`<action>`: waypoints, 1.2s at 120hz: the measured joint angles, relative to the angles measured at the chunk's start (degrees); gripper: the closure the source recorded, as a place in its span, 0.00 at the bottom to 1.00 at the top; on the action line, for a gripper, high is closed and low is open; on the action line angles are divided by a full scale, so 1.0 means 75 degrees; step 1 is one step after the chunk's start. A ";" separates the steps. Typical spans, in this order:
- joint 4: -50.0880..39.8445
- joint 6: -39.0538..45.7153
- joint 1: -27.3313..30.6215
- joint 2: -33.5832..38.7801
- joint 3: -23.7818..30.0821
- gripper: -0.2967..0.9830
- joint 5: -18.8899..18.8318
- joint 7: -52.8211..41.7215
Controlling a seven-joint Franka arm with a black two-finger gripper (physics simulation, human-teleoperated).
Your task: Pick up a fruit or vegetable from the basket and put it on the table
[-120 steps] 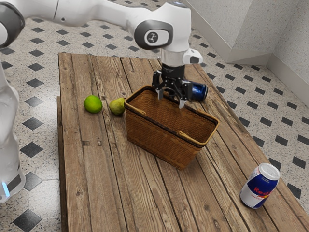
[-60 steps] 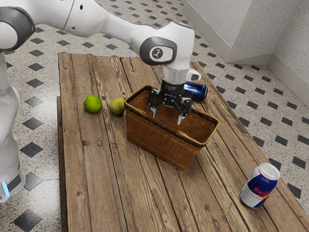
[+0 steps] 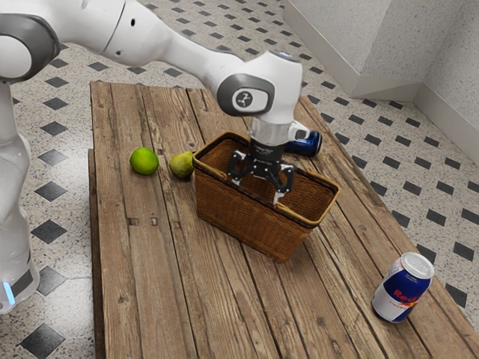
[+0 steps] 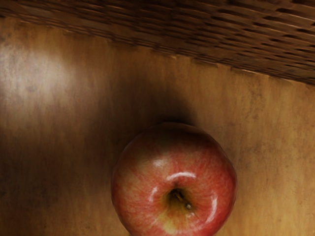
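Observation:
My gripper (image 3: 256, 193) is lowered into the mouth of the brown wicker basket (image 3: 243, 230), its fingers spread apart and their tips partly hidden by the near rim. In the wrist view a red apple (image 4: 172, 172) rests on the basket's floor (image 4: 266, 147), stem up, under my hand. The basket's woven wall (image 4: 206, 29) runs along one side of it, with a gap between. Nothing is seen held.
Outside the basket, a green lime (image 3: 144, 161) and a yellow-green pear (image 3: 181, 164) lie on the wooden table (image 3: 150, 277). A dark blue can (image 3: 308, 143) lies behind the basket. A Red Bull can (image 3: 403, 287) stands toward the exterior view's lower right.
My hand has come down from above the basket's far rim into its opening and turned somewhat. The basket, fruit outside and cans have stayed where they were.

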State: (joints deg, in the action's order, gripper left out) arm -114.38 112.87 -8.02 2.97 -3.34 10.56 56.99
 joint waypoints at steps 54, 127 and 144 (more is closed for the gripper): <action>-0.0036 0.0308 -0.0066 -0.0318 0.0004 0.23 0.0062 0.0090; -0.0103 0.0477 0.0035 -0.0757 0.0010 0.24 0.0133 0.0133; -0.0104 0.0568 -0.0004 -0.0890 0.0012 0.24 0.0166 0.0136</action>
State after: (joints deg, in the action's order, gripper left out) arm -115.16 117.13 -8.05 -3.70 -3.25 11.81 58.02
